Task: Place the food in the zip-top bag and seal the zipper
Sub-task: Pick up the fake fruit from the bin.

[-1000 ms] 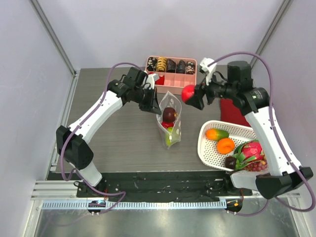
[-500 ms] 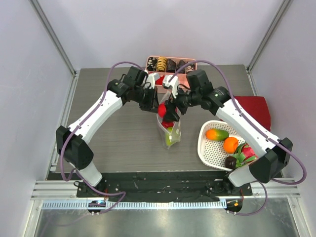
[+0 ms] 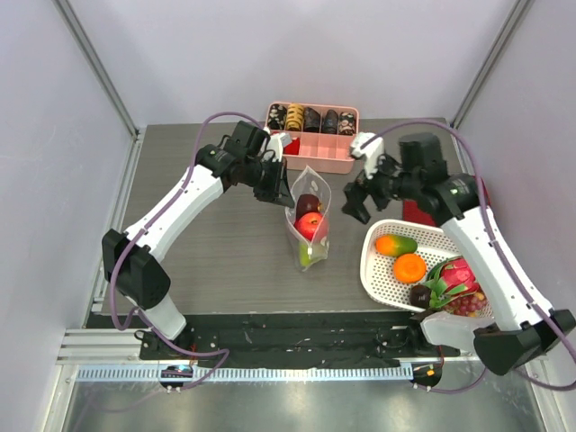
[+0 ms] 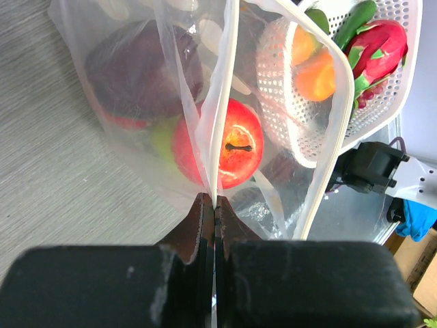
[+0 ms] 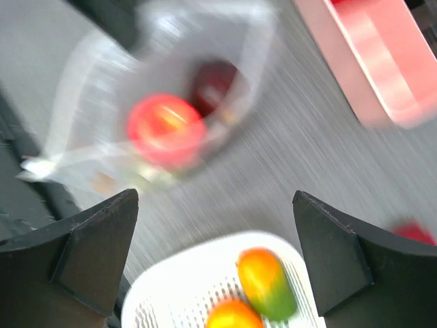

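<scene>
The clear zip-top bag (image 3: 310, 236) stands open at the table's middle. My left gripper (image 3: 279, 190) is shut on its near rim, pinching the white zipper (image 4: 227, 75) strip between the jaws (image 4: 215, 205). Inside the bag lie food pieces: a red apple (image 3: 309, 225) (image 4: 229, 143) (image 5: 166, 130), a dark red fruit (image 3: 309, 204) (image 4: 140, 68) and a green pear (image 3: 309, 256). My right gripper (image 3: 353, 204) (image 5: 215, 195) hangs open and empty to the right of the bag, above the basket's edge.
A white perforated basket (image 3: 376, 273) (image 5: 198, 273) at the right holds a mango-like fruit (image 3: 396, 244) (image 5: 267, 283), an orange fruit (image 3: 410, 267), a dragon fruit (image 3: 459, 274) and grapes. A pink compartment tray (image 3: 315, 155) stands behind the bag. A red cloth (image 3: 416, 205) lies under the right arm.
My right gripper carried a red apple left over the bag, opened and let it drop inside, then pulled back to the right. The left gripper kept its hold on the rim.
</scene>
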Robot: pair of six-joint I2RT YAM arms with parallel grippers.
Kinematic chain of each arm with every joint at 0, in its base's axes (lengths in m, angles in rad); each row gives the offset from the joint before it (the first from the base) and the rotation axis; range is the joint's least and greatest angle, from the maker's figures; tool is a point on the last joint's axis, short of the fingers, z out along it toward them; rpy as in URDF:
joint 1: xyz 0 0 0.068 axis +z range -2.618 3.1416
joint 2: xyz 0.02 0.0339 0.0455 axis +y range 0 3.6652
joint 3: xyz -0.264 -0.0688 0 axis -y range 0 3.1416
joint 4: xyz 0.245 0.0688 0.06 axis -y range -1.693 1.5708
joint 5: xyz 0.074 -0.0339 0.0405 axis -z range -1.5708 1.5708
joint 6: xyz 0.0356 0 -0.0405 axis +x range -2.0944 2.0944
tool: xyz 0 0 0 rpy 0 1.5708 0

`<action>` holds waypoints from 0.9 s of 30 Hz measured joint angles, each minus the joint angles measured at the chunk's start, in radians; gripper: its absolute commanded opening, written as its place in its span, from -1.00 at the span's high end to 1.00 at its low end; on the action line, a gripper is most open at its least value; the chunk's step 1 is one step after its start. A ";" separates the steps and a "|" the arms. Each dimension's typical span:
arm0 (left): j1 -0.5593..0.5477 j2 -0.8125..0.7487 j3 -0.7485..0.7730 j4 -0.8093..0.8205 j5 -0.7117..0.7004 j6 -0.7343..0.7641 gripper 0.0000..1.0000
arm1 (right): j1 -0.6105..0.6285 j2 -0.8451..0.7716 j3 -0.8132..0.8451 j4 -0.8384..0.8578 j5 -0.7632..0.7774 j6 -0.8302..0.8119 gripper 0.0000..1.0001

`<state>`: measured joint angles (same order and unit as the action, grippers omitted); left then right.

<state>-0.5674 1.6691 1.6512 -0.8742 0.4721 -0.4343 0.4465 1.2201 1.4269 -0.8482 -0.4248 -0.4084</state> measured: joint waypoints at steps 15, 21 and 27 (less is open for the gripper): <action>0.000 -0.002 0.002 -0.004 0.001 0.006 1.00 | -0.396 -0.110 -0.431 -0.308 0.252 -0.274 -1.00; 0.000 -0.002 0.002 -0.006 0.001 0.006 1.00 | -0.401 -0.143 -0.545 -0.314 0.351 -0.343 -1.00; 0.000 -0.002 0.002 -0.011 0.002 0.008 1.00 | -0.412 -0.174 -0.560 -0.346 0.451 -0.462 -0.99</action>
<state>-0.5674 1.6669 1.6531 -0.8848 0.4736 -0.4267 0.0349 1.0462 0.8665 -1.1942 0.0257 -0.8707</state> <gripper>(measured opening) 0.014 0.996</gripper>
